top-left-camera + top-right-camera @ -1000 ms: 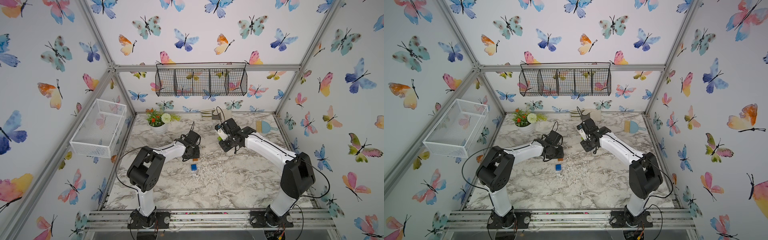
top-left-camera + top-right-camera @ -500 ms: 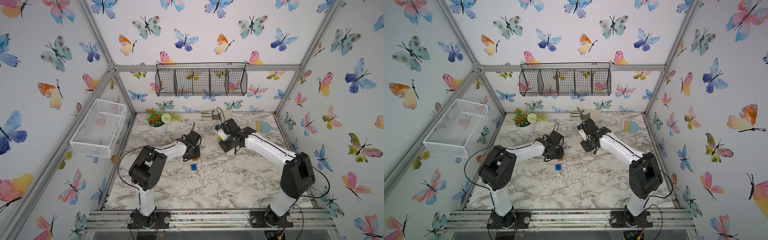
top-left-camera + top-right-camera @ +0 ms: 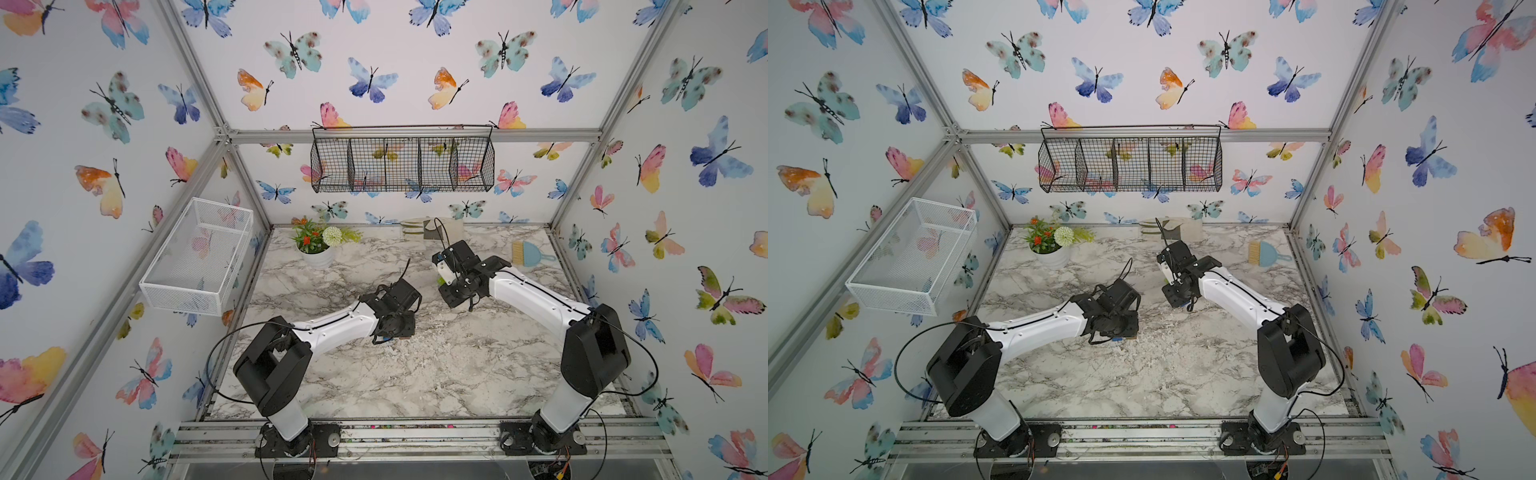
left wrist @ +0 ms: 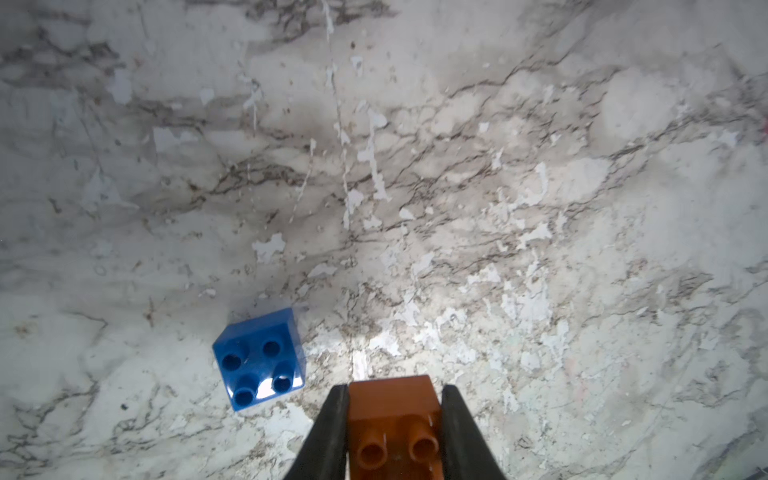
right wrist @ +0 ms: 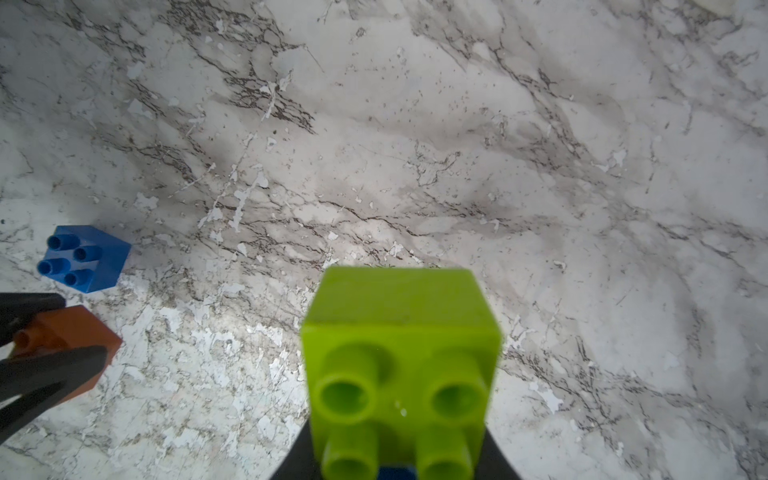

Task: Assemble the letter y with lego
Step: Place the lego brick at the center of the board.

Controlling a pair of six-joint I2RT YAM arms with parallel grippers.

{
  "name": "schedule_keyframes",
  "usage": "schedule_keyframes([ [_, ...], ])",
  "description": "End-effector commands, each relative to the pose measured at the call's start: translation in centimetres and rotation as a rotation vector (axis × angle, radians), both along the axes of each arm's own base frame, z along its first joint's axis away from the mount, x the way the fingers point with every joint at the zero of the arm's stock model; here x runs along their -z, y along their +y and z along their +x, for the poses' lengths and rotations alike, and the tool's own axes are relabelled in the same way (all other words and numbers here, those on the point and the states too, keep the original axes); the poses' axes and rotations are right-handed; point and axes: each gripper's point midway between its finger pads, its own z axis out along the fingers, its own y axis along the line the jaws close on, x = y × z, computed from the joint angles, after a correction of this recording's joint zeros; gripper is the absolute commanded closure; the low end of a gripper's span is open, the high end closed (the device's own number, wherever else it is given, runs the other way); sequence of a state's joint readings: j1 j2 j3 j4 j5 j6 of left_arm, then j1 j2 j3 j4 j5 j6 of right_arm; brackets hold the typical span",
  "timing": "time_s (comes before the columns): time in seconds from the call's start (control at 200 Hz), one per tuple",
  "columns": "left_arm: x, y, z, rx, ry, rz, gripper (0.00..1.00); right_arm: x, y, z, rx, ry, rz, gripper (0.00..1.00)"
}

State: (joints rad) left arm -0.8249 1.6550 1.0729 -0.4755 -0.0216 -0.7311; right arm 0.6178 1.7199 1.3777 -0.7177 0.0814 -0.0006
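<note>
Two lego bricks gripped, one loose.
Nearest, left fingers point(image 4: 332, 428) are closed on a square orange studded plastic brick point(image 4: 395, 428), low over the marble-pattern table point(image 4: 540, 208); can't tell if it touches. A square dark blue studded brick point(image 4: 259, 359) sits on the table just beside it, not touching, studs up. Further back, right fingers point(image 5: 293, 463) clamp a square lime green studded brick point(image 5: 399, 365), held clear of the table; a dark blue piece point(image 5: 397, 471) shows at its edge, mostly hidden. Far edge: white pot of flowers point(image 3: 318, 255), light blue hand brush point(image 3: 532, 253).
</note>
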Motion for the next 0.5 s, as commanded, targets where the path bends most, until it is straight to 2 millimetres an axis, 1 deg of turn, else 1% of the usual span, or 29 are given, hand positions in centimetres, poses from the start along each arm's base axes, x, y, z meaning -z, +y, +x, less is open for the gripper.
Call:
schedule_keyframes([
  [0.0, 1.9, 0.8, -0.8, -0.042, 0.038, 0.03, 0.69, -0.4, -0.1, -0.3, 0.007, -0.003, 0.013, 0.92],
  [0.08, 2.7, 1.0, -0.7, -0.037, 0.041, 0.059, 0.69, -0.4, 0.0, -0.5, 0.006, 0.002, 0.017, 0.92],
  [0.245, 3.4, 1.4, 0.1, -0.034, 0.023, 0.105, 0.68, -0.3, -0.1, -0.8, 0.003, 0.011, 0.025, 0.92],
  [0.355, 4.8, 2.4, 0.2, -0.045, 0.048, 0.15, 0.68, -0.4, 0.0, -0.9, -0.002, 0.01, 0.03, 0.92],
  [0.496, 5.3, 3.5, 0.1, -0.063, 0.049, 0.162, 0.68, -0.2, 0.2, -1.0, -0.01, 0.021, 0.039, 0.92],
])
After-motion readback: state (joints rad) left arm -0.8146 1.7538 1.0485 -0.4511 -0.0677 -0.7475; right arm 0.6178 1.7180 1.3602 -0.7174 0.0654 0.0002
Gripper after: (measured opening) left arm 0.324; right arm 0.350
